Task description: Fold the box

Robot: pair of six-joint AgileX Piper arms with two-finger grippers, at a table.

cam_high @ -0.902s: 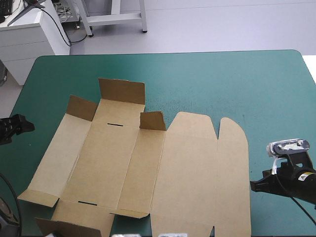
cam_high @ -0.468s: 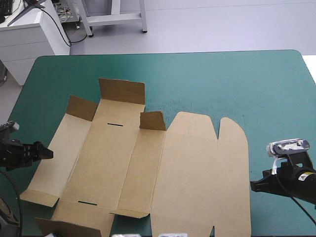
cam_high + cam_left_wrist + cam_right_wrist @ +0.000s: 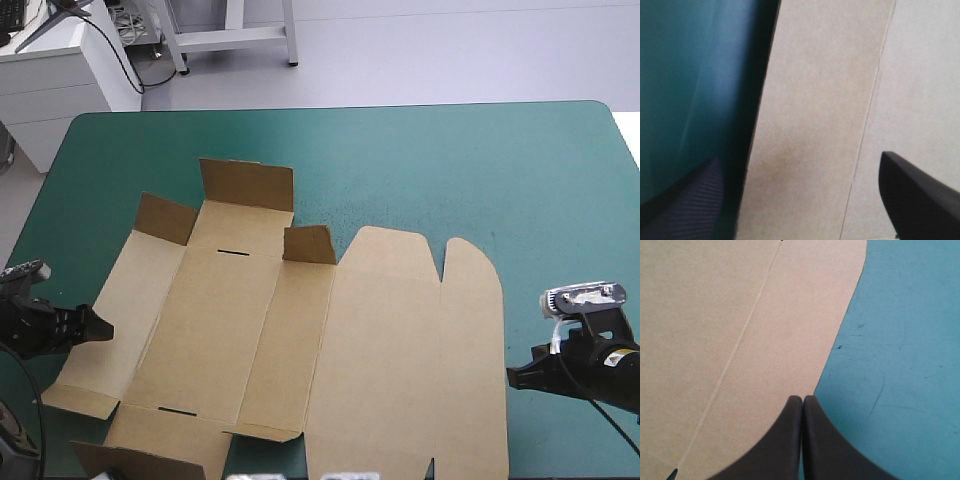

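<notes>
The brown box lies mostly flat on the teal-green cover, with its lid panel toward the right. Short flaps stand up at its far end, and a near flap is raised at the front left. My left gripper is open at the box's left edge. In the left wrist view its fingers straddle the edge of the left side panel. My right gripper is shut and raised, just off the lid's right edge. In the right wrist view its tip points at the lid's rim.
Bare teal-green cover runs from the box to the table's far and right edges. A narrow strip of cover shows beside the box's left panel.
My left gripper has come in from the table's left edge to the box's left side panel and moved a little nearer the front. The box and the right gripper have stayed put.
</notes>
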